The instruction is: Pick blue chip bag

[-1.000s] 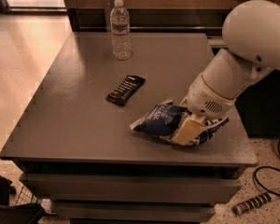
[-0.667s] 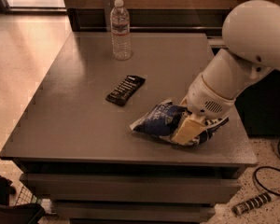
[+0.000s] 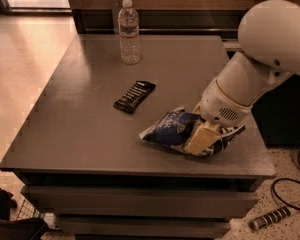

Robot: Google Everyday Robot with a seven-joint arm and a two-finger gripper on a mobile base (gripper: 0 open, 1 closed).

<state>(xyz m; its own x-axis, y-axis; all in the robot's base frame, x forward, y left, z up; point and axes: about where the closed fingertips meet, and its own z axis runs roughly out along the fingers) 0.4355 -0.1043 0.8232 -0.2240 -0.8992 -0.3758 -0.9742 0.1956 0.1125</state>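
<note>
The blue chip bag (image 3: 172, 128) lies crinkled on the grey table (image 3: 85, 134) near its front right edge, dark blue with white edges and white lettering. My gripper (image 3: 202, 137) comes down from the white arm (image 3: 250, 79) at the right and rests on the right half of the bag, covering part of it. The bag still lies on the table top.
A small flat black bar wrapper (image 3: 134, 96) lies left of the bag and a little further back. A clear water bottle (image 3: 129, 32) stands at the back of the table. Cables lie on the floor at the right (image 3: 285, 194). A dark cabinet stands behind the arm.
</note>
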